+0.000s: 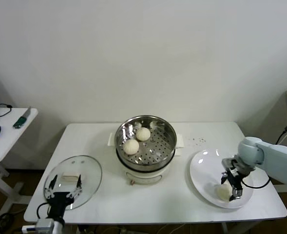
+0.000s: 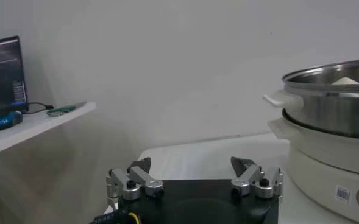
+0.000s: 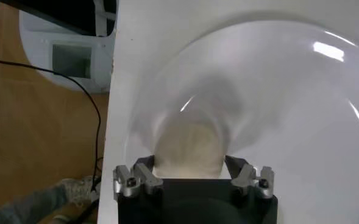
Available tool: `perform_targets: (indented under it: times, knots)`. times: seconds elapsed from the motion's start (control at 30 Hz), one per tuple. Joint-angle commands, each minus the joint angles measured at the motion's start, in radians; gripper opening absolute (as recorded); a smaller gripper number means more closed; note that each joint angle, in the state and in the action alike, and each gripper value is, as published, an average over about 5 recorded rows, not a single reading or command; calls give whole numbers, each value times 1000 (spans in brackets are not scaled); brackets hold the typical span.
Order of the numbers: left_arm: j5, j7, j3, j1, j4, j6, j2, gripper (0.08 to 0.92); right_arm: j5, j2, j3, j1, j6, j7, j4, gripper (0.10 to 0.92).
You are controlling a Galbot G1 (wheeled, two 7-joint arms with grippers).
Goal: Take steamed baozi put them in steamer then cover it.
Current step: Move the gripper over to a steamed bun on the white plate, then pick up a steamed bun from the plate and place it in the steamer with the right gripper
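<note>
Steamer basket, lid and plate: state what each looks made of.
Steamer basket: polished stainless steel by its look, mirror-bright walls, perforated floor. Lid: clear glass, the table showing through it, with a thin metal-looking rim and a white, probably plastic, handle. Plate: glossy white, ceramic or melamine; highlights alone cannot settle which.

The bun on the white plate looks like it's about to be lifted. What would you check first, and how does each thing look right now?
1. Right gripper over the bun on the plate: ok, a finger stands on each side.
2. Fingers firmly closed on the bun: not yet.
3. Steamer uncovered: ok, the glass lid lies on the table to its left.
4. Room in the steamer: ok, two buns sit toward the back left and the rest of the perforated floor is bare.
5. Left gripper out of the way: ok, open and parked by the lid.
</note>
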Motion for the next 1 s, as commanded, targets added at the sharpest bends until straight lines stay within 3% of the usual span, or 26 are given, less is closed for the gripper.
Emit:
perform_targets:
  times: [0.03,0.27,0.4,0.6,0.87,1.0]
  knots:
    - [5,0,2,0,-2,0,9,823,3,12,-19,13,2,-1,-4,724]
    - [8,0,4,2,-6,-1,17,823,15,21,-103,172,42,-19,12,714]
    - [8,0,6,7,-5,-3,16,823,4,70,-221,378,151,-46,32,715]
    - [7,1,6,11,-4,-3,17,823,-19,214,-348,660,355,-97,49,718]
    - [5,2,15,11,7,-6,15,823,-16,418,-350,801,514,-120,85,721]
    - [0,6,10,11,4,-7,19,823,-141,509,-253,765,616,-118,78,721]
